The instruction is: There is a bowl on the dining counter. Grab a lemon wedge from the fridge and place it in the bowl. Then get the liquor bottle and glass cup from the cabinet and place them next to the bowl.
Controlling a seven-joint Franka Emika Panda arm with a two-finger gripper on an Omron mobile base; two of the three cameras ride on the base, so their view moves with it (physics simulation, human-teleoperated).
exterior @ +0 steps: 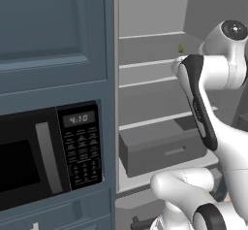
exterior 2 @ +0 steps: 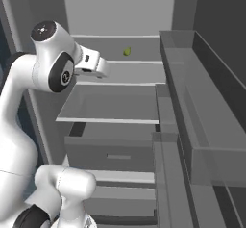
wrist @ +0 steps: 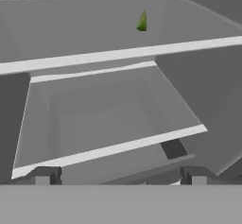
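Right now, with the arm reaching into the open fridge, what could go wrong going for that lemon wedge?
The lemon wedge is tiny and sits around the middle of a shelf, so the open gripper may nudge it away instead of pinching it. The gripper also sits below that shelf's front edge, so rising or pushing forward carelessly could strike it.

Matt grey fridge (exterior 2: 120, 10) shelves – glossy black microwave (exterior: 46, 154) panel

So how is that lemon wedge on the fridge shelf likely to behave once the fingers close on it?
The lemon wedge is tiny beside the open gripper, so it is probably very light and easily nudged along the fridge shelf. It stands on a narrow base, tapering upward, so it may tip if touched off-centre. Its slanted faces could let it squirt out of the pinch.
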